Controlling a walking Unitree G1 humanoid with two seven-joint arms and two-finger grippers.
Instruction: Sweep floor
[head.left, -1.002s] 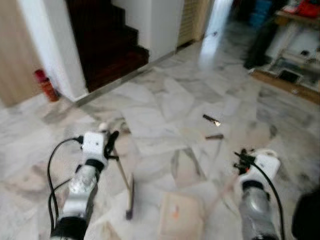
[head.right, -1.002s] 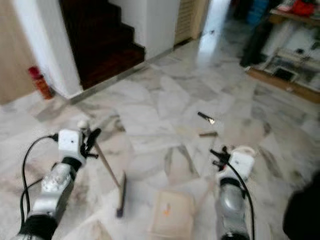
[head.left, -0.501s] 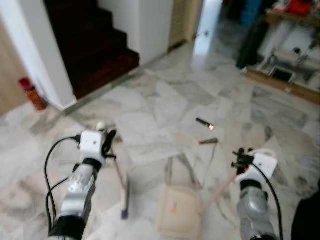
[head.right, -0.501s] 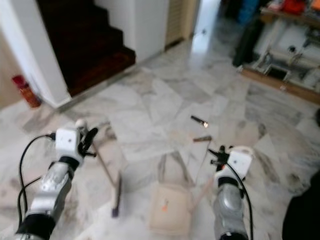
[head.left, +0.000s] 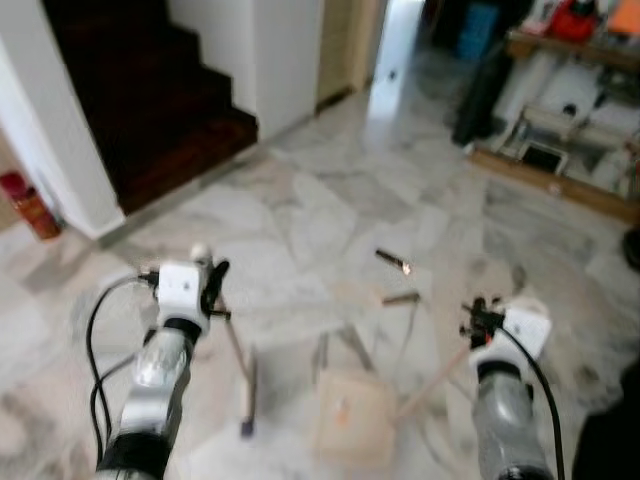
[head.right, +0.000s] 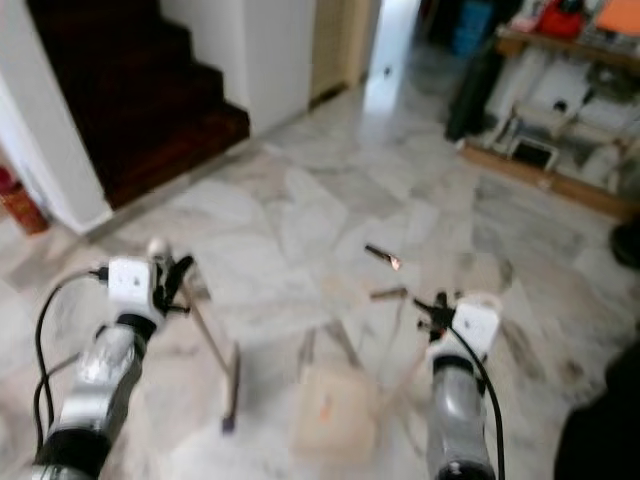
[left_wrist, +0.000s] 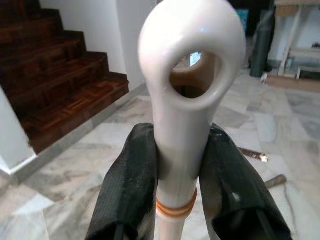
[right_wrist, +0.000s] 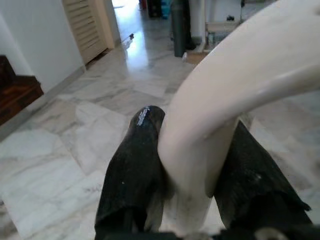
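My left gripper (head.left: 208, 285) is shut on the white handle of a small broom (left_wrist: 182, 105); its stick slants down to the dark brush head (head.left: 247, 395) on the marble floor. My right gripper (head.left: 478, 318) is shut on the cream handle of a dustpan (right_wrist: 220, 105), whose beige pan (head.left: 352, 428) rests on the floor between my arms. Ahead of the pan lie two bits of litter: a dark shiny wrapper (head.left: 391, 261) and a small brown stick (head.left: 400, 298).
A dark wooden staircase (head.left: 140, 90) rises at the back left beside a white wall (head.left: 270, 50). A red bottle (head.left: 28, 203) stands at the far left. Shelves with clutter (head.left: 560, 110) line the right. A lit doorway (head.left: 395, 40) opens ahead.
The camera has moved forward and the scene has slid toward me; the litter now lies nearer the pan. Both grippers keep their hold on broom and dustpan.
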